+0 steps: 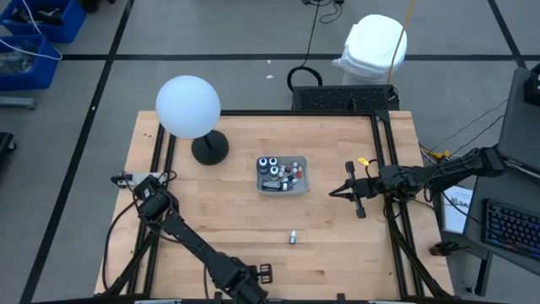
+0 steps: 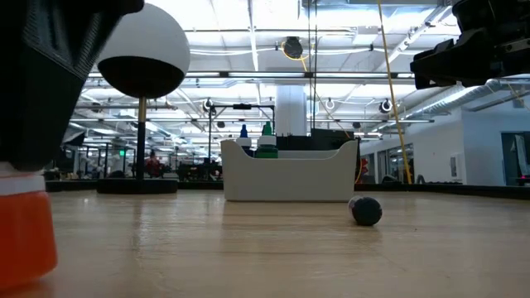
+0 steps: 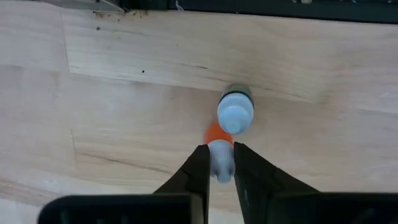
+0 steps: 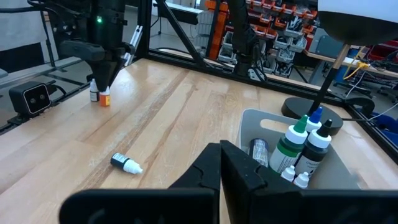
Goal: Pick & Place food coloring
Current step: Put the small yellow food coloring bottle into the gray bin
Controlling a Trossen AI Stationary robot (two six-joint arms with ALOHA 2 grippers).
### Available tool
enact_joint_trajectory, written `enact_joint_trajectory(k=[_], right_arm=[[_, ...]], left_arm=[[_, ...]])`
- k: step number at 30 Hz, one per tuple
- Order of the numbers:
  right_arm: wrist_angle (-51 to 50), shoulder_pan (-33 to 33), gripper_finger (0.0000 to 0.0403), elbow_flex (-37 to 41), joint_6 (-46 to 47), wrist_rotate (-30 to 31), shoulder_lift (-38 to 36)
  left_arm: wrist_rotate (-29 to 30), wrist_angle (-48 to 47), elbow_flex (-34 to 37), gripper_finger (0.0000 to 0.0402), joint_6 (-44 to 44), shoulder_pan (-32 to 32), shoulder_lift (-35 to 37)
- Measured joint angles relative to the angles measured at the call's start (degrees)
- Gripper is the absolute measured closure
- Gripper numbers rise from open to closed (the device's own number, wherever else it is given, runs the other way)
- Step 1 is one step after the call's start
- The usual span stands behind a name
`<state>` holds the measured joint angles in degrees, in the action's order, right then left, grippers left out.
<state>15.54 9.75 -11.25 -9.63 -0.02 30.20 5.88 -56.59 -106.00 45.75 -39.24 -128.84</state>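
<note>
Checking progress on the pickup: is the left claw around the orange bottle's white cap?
Yes: the left claw has its fingers on either side of the orange bottle at its white cap.

Wooden counter (image 1: 211, 211) bearing a clear tray (image 1: 282, 175) near its centre. A round black lamp base (image 1: 210, 149) rests beside the tray, toward the left arm's side. One small bottle (image 1: 292, 238) lies on its side nearer the front edge than the tray; an orange bottle (image 4: 105, 98) and a neighbouring bottle (image 4: 93, 94) stand upright farther from it.

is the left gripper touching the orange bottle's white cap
Touching. The left wrist view shows the left gripper with both fingers pressed against the white cap of the orange bottle, no gap either side.
</note>
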Motion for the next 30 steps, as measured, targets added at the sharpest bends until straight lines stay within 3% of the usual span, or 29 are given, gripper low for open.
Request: enact_joint_trajectory(k=[8, 17, 24, 30], right_arm=[[0.0, 0.0, 0.0403, 0.0, 0.6, 0.0, 0.0], [0.0, 0.0, 0.0403, 0.0, 0.5, 0.0, 0.0], [0.0, 0.0, 0.0403, 0.0, 0.4, 0.0, 0.0], [0.2, 0.0, 0.0403, 0.0, -1.2, 0.0, 0.0]], left_arm=[[4.8, 0.7, -0.6, 0.0338, -1.1, 1.9, 0.0], [8.1, -2.5, -8.6, 0.0349, -2.4, 8.7, 1.3], [6.4, 0.3, -12.8, 0.0337, -5.8, 21.4, 5.4], [0.9, 4.3, -15.0, 0.0349, -12.5, 34.2, 5.9]])
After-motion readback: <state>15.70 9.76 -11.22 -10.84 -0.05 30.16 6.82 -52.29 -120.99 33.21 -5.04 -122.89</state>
